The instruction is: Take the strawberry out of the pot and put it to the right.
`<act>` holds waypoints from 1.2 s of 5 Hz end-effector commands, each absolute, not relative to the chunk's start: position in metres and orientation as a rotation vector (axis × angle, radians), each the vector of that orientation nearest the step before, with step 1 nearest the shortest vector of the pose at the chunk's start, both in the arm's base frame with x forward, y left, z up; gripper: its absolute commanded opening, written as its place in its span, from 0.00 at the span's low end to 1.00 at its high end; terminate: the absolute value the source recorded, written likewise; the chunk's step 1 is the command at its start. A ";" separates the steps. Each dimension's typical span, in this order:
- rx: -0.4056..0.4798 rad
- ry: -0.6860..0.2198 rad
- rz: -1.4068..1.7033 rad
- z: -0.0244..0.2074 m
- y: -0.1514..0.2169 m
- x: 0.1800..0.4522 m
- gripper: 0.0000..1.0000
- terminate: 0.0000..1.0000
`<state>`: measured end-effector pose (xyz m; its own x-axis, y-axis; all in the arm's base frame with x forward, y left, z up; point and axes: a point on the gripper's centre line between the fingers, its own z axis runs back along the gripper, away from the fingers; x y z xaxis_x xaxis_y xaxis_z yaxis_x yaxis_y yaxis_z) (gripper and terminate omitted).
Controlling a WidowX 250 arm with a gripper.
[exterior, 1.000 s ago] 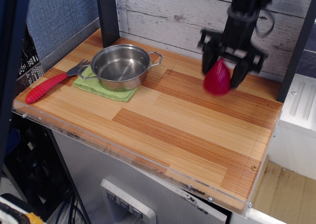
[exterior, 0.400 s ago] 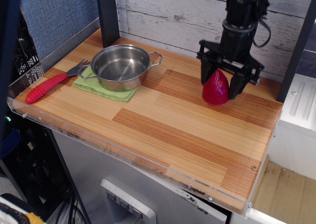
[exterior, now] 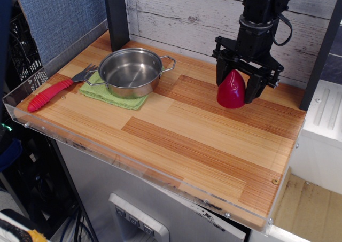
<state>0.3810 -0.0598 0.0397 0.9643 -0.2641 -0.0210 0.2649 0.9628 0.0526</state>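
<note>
The strawberry [exterior: 230, 91], a glossy dark-red cone with its tip up, is at the right back of the wooden table, its base at or just above the surface. My gripper [exterior: 238, 91] comes down from above and straddles it, one black finger on each side, closed on its sides. The shiny steel pot [exterior: 130, 71] with two wire loop handles stands empty at the left back, far to the left of the gripper.
The pot sits on a green cloth [exterior: 109, 95]. A red-handled fork [exterior: 52, 92] lies to its left near the table's left edge. A black post [exterior: 116, 15] stands behind the pot. The plank wall [exterior: 181, 12] is close behind the gripper.
The gripper held the strawberry at or just above table level on the right, then shifted slightly back and left with it. Its finger spacing looks unchanged.
</note>
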 end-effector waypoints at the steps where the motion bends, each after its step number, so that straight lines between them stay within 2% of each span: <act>1: 0.044 -0.089 -0.263 0.069 -0.057 0.389 1.00 0.00; 2: 0.032 -0.088 -0.274 0.069 -0.057 0.388 1.00 0.00; 4: -0.016 -0.197 -0.134 0.068 -0.063 0.394 1.00 0.00; 5: -0.039 -0.196 -0.029 0.118 -0.011 0.344 1.00 0.00; 6: -0.079 -0.156 -0.033 0.167 0.036 0.299 1.00 0.00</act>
